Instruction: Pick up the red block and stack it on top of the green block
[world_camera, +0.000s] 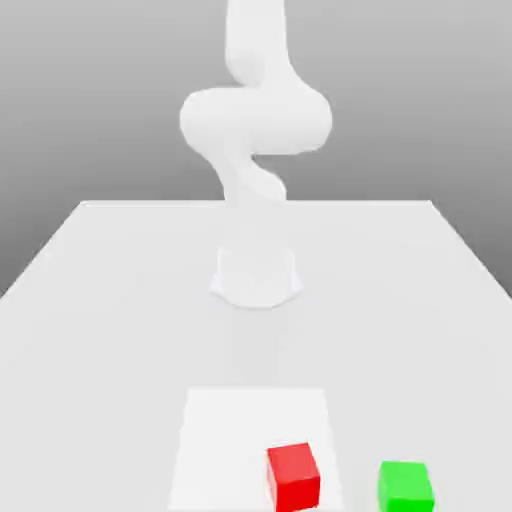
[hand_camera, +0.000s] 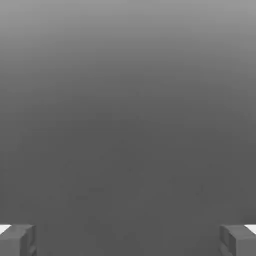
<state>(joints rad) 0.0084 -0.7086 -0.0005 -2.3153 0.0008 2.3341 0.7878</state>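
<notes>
Red block (world_camera: 294, 478), green block (world_camera: 405, 487), pale table (world_camera: 110, 350) — all plain, unlabelled

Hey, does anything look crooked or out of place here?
Only the red block: it sits slightly turned compared with the white patch under it. I see no spill or damage.

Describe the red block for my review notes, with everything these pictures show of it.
The red block is a plain, cube-like solid in one saturated red, with no visible parts or markings; its top looks brighter than its front. It sits upright, turned slightly, on the white patch of the table, near that patch's edge on the exterior view's right. The green block stands apart, further to that side. No gripper touches it. Its material cannot be told.
</notes>
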